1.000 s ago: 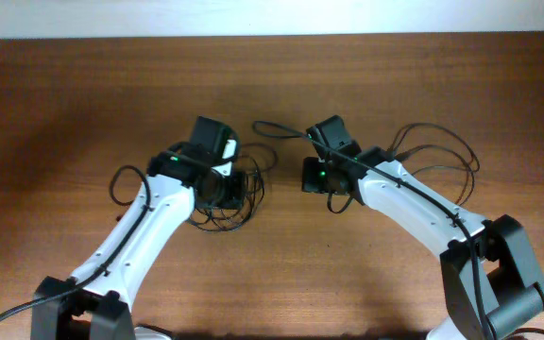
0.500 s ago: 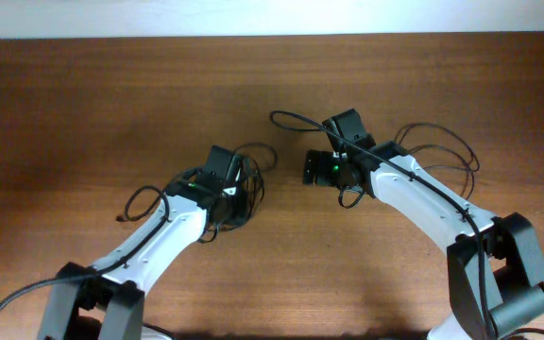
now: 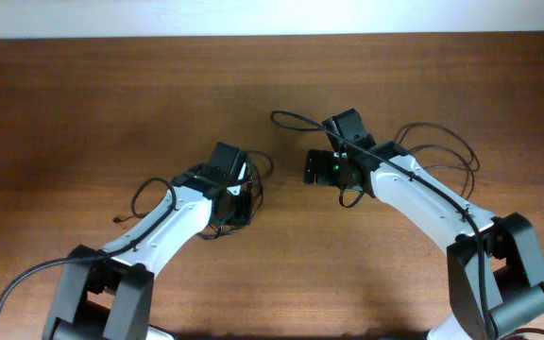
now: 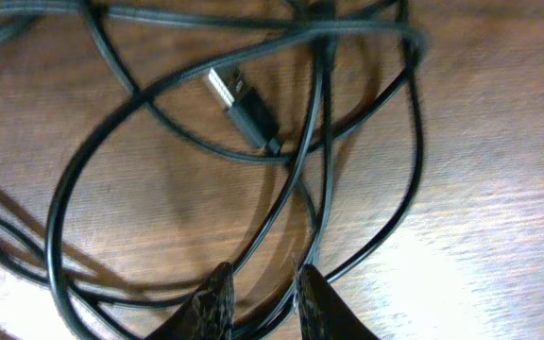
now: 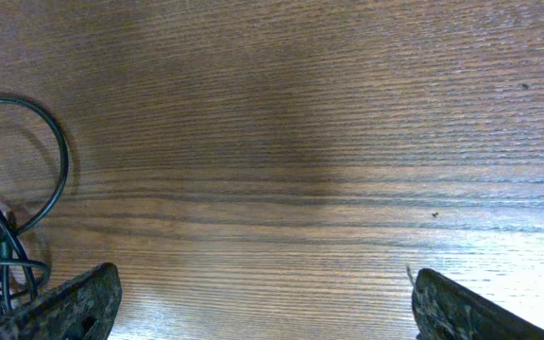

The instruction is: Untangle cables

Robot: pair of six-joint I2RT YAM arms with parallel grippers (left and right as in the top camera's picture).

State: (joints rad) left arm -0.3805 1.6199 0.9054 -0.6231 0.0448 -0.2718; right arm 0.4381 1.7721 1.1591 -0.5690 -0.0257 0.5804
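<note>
Your left gripper (image 4: 265, 300) dips over thin black cables (image 4: 248, 115) mid-desk, fingers close together, grip unclear; right gripper (image 5: 263, 307) spread wide, holding nothing.

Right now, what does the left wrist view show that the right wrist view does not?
Only the left wrist view shows a USB plug and the left gripper narrowly open. Only the right wrist view shows the right gripper wide open over the mostly bare table. Both show black cable on brown wood.
</note>
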